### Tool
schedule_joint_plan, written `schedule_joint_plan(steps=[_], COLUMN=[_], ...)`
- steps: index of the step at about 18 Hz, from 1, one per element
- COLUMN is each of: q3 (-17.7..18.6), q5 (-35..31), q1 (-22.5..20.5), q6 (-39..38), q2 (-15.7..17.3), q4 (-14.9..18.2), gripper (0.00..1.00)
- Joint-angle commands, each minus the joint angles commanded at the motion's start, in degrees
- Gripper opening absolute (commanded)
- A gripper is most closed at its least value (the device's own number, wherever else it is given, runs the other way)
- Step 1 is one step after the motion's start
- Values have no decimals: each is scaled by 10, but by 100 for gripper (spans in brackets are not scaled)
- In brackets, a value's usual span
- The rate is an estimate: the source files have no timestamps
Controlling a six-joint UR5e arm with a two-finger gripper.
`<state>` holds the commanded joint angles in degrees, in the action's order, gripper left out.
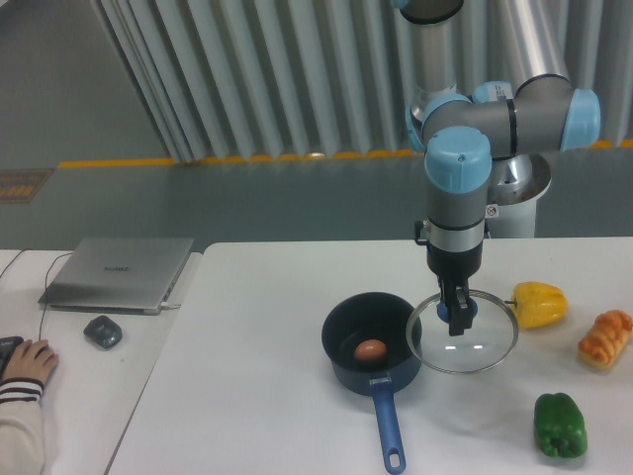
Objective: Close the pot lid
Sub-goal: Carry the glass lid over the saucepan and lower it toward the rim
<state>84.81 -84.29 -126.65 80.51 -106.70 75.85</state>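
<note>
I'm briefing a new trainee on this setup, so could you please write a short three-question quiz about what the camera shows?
1. True or false: the lid already covers the pot.
2. What lies inside the pot? A) an egg B) a pepper C) nothing
3. Fill in: the gripper is shut on the lid's blue ____.

Key:
1. False; the lid is beside the pot, on its right in the picture, and the pot is open.
2. A; a brown egg lies on the bottom.
3. Knob.
</note>
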Motion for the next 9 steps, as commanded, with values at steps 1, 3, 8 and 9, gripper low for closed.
schedule_joint_plan(steps=[1,3,8,9], q3=[0,-1,-14,-15], q5=[1,1,3,2], q1=[1,4,40,48], q6=[-1,-12,-56,-63], q2=[-1,-1,-10,-11], q4=[0,0,-3,-3], gripper=[37,37,37,37])
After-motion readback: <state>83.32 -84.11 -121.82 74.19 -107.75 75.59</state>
